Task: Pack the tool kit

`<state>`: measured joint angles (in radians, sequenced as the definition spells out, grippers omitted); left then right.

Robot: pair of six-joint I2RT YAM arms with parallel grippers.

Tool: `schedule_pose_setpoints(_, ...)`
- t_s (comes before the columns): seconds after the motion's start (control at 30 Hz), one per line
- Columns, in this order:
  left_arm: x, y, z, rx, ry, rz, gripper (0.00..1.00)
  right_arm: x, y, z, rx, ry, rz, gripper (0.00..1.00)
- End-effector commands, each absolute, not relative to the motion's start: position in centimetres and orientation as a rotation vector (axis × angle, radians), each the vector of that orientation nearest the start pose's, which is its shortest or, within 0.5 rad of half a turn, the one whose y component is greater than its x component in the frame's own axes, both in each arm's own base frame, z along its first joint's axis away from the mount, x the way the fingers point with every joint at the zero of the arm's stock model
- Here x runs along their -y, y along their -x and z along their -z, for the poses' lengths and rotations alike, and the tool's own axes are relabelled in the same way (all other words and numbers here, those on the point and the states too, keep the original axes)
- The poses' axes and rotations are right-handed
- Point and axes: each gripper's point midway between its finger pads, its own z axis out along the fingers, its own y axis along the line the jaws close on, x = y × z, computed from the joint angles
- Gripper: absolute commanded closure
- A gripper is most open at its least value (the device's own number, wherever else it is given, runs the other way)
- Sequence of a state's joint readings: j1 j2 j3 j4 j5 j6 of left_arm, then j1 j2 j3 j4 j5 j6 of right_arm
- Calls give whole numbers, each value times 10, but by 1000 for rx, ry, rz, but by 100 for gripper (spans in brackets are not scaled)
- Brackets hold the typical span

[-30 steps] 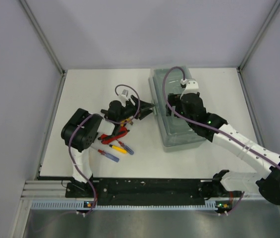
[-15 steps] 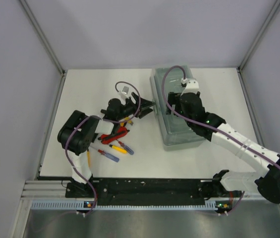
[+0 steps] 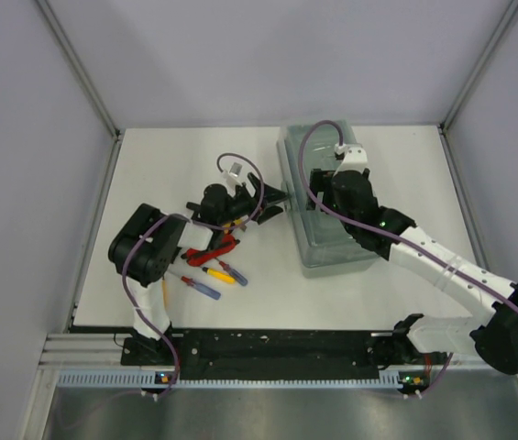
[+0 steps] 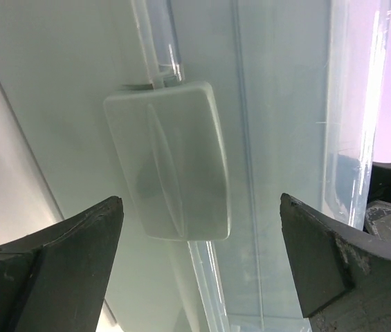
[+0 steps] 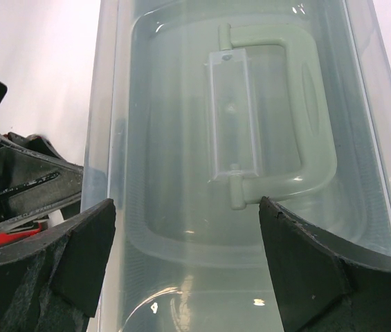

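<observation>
Grey-green rectangular plastic toolbox (image 3: pixel 332 249), translucent lid shut, lies centre-right on white surface (image 3: pixel 167 156). Left jaws wide open, empty, flanking its left-side latch (image 4: pixel 171 162) without contact. Right jaws wide open, empty, above lid handle (image 5: pixel 320 117).

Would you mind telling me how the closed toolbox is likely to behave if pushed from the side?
The toolbox looks low and broad, so it would probably slide rather than tip. Its glossy lid likely offers little purchase. With the pliers and screwdrivers lying outside, it may be fairly light.
</observation>
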<state>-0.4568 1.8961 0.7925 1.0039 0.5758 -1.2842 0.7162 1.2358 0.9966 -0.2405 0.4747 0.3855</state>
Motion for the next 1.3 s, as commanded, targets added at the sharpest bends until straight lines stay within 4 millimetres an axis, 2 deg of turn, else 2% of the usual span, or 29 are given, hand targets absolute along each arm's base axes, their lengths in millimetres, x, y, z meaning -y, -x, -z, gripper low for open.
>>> schedule_pose_setpoints(0.0,332,-365,-171,-1815,228,1807,2,-170,-251,-71,-2544,263,-18,18)
schedule_pose_setpoints(0.27,330,-371,-181,-1658,293,1913,2,-179,-245,-62,-2572,245,-95,18)
schedule_pose_setpoints(0.6,336,-365,-224,-1511,278,2067,2,-184,-244,-59,-2582,235,-128,18)
schedule_pose_setpoints(0.67,336,-363,-228,-1491,271,2090,7,-185,-244,-58,-2582,239,-128,18)
schedule_pose_setpoints(0.7,337,-363,-228,-1494,277,2100,13,-186,-244,-58,-2582,236,-134,18)
schedule_pose_setpoints(0.83,339,-361,-225,-1505,257,2102,27,-185,-244,-57,-2587,239,-127,18)
schedule_pose_setpoints(0.97,343,-359,-220,-1530,229,2091,36,-186,-244,-56,-2587,243,-127,19)
schedule_pose_setpoints(1.0,345,-357,-217,-1546,224,2087,35,-186,-244,-56,-2587,243,-127,19)
schedule_pose_setpoints(1.07,349,-357,-210,-1581,211,2073,16,-186,-244,-55,-2590,243,-126,19)
schedule_pose_setpoints(1.13,352,-356,-203,-1611,203,2054,5,-186,-244,-54,-2592,245,-123,19)
schedule_pose_setpoints(1.27,362,-353,-193,-1645,181,2055,3,-185,-243,-52,-2598,244,-125,19)
